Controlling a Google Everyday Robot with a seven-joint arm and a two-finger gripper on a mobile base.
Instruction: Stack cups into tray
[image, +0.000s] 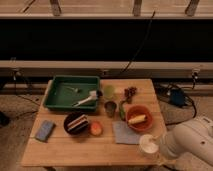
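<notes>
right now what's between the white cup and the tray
Camera view: the grey cloth and the dark grey cup lie between the white cup and the tray; the gripper is beside that cup, front right.

Single view: high, frontal, mid-distance, looking obliquely down across the whole surface (100, 150); pincer (156, 148) enters at the frame's lower right.

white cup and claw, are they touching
Cannot tell. The camera view shows the claw beside the white cup at the near edge of the table, but neither contact nor gap is plain.
</notes>
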